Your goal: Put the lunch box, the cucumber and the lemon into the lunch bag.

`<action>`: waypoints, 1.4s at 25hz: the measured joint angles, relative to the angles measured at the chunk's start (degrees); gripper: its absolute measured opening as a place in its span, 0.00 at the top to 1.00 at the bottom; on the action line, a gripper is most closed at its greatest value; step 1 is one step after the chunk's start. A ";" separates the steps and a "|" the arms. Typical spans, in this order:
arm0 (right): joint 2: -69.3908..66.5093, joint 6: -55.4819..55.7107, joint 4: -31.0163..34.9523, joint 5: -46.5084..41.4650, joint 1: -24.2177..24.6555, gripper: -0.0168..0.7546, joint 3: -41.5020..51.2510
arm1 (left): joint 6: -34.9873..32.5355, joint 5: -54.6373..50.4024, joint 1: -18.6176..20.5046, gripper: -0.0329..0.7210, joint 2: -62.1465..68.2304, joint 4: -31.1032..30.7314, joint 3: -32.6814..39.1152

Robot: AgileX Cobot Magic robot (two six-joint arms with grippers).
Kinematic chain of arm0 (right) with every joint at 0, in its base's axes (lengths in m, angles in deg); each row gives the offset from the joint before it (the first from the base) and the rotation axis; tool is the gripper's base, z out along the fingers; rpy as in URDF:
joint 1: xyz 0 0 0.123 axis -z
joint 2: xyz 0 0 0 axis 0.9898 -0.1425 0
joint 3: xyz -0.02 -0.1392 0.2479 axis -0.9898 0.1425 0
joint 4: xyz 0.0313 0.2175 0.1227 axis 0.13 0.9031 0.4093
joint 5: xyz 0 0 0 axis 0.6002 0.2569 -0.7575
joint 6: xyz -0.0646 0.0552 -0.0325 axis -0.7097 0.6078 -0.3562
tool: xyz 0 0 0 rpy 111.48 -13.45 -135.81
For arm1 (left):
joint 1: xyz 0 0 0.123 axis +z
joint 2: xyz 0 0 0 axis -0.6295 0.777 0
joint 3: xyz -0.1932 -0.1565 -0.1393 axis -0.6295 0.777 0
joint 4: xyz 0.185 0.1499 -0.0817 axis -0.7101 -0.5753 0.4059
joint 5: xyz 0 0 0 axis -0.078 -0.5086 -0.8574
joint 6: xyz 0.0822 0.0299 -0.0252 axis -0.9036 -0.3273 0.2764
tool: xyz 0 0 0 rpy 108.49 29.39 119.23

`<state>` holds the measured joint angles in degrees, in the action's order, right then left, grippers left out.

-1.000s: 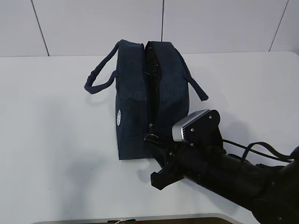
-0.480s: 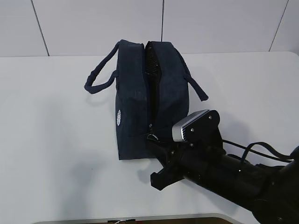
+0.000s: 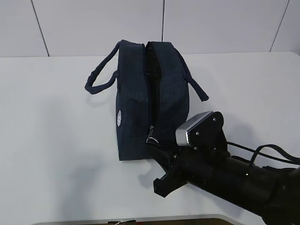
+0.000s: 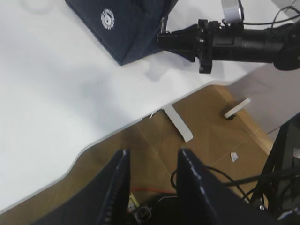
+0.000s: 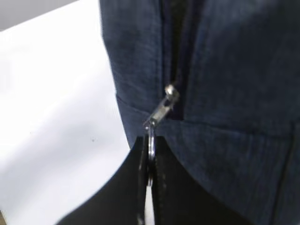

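The dark navy lunch bag [image 3: 136, 108] stands on the white table, its top zipper partly parted; it also shows in the left wrist view [image 4: 122, 28] and fills the right wrist view [image 5: 225, 70]. At its near end my right gripper [image 3: 157, 147] [image 5: 150, 140] is shut on the metal zipper ring [image 5: 151, 146] [image 3: 151, 136]. My left gripper [image 4: 152, 157] hangs open and empty beyond the table's front edge, above the floor. The lunch box, the cucumber and the lemon are out of view.
Two loop handles [image 3: 96, 79] [image 3: 197, 86] lie out to either side of the bag. The table's front edge [image 4: 117, 133] runs past the left gripper. Below it are a wooden floor, a white table foot [image 4: 178, 124] and cables [image 4: 225, 171].
The right gripper's jaws have closed on the zipper ring. Its arm has shifted slightly toward the front right, drawing the zipper pull taut. The bag has stayed in place.
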<state>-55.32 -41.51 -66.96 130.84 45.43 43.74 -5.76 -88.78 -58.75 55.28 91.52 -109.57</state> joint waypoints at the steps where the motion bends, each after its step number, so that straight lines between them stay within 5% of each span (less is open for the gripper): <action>1: 0.59 0.00 -0.41 0.00 0.00 0.97 0.00 | 0.00 0.92 0.00 0.64 0.09 0.14 0.27; 28: 18.34 0.12 -2.11 -17.93 0.00 0.97 0.50 | -12.58 14.69 0.00 0.64 24.03 3.14 3.90; 35: 21.92 0.12 -4.70 -30.43 0.00 0.97 -2.92 | -15.59 20.08 0.00 0.59 31.74 3.36 3.90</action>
<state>-33.40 -41.39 -71.66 100.42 45.43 40.82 -21.35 -68.70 -58.75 87.02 94.87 -105.67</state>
